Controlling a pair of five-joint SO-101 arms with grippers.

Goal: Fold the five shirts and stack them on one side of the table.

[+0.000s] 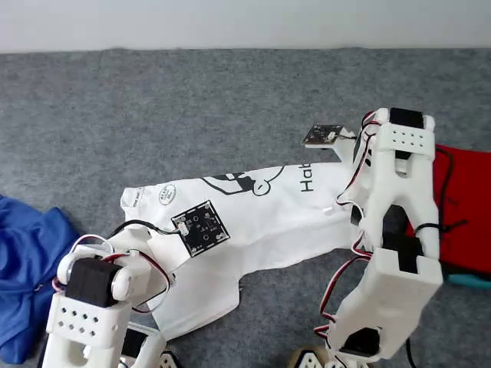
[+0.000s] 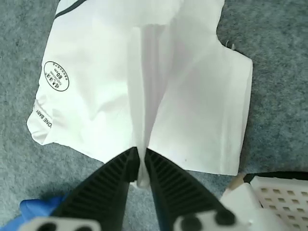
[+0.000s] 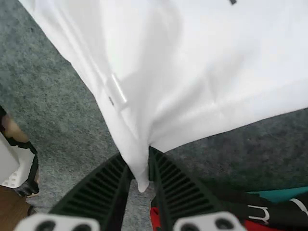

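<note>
A white shirt with black print lies spread across the middle of the grey table. My left gripper is shut on a pinched fold of the white shirt near its collar end, where a round size label shows. My right gripper is shut on the edge of the white shirt at the opposite end. In the high view the left arm stands at the lower left and the right arm at the right, over the shirt's ends.
A blue shirt lies crumpled at the left edge of the table. A red shirt with a teal one under it lies at the right edge. Bare grey carpet stretches across the far half of the table.
</note>
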